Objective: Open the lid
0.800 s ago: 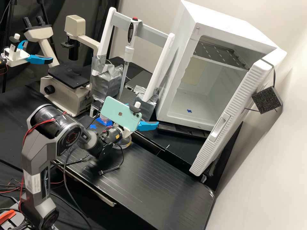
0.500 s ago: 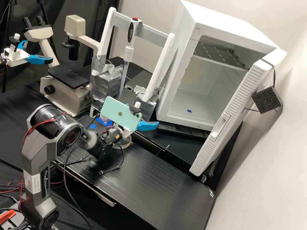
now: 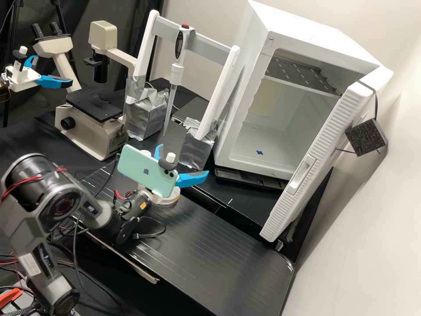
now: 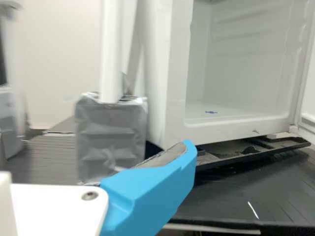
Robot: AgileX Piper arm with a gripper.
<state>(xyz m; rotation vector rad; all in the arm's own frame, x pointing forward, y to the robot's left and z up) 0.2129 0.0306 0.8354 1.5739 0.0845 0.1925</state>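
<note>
The white gripper has its two bright blue, curved fingers spread wide around nothing, near the shallow, round, pale-rimmed dish on the black bench, beyond which stand the grey tape-wrapped block and open white cabinet.

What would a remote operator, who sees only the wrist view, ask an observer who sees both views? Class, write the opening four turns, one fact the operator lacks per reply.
Operator: Are the two blue fingers together or apart?
Observer: Apart; the high view shows a clear gap between them.
Operator: And what is on the black bench that I might miss?
Observer: A shallow round dish, partly hidden behind the phone and its mount in the high view; I can't tell whether its lid is on.
</note>
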